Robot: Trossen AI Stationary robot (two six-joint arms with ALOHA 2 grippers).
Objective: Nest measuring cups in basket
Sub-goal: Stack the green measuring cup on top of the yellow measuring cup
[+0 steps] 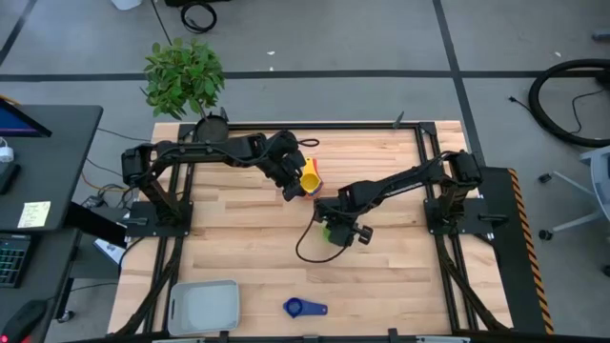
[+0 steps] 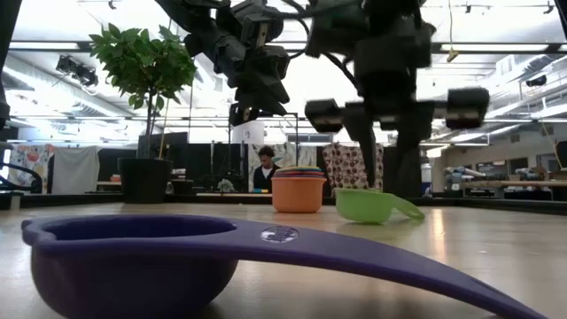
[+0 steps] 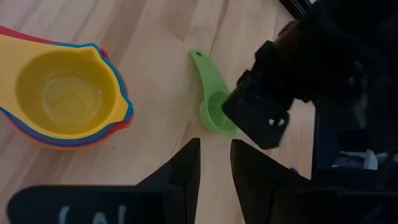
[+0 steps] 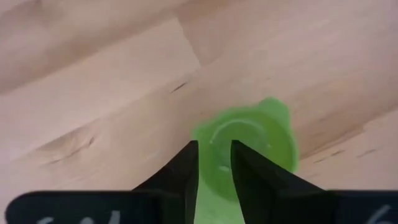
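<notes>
A green measuring cup (image 4: 249,143) stands on its base on the wooden table, near the middle (image 1: 333,232); in the low view (image 2: 372,206) its handle points right. My right gripper (image 4: 214,149) hovers open just above it, pointing steeply down, the cup showing through the gap. A stack of nested cups (image 3: 65,93), yellow innermost and orange outermost (image 2: 298,189), stands farther back. My left gripper (image 3: 214,146) hangs open beside that stack (image 1: 310,178), holding nothing. The light grey basket (image 1: 203,307) lies at the near left corner.
A dark blue cup (image 1: 305,307) lies at the near edge, right of the basket, filling the low view's foreground (image 2: 133,257). A potted plant (image 1: 186,76) stands at the far left corner. Bare wood lies between the green cup and the basket.
</notes>
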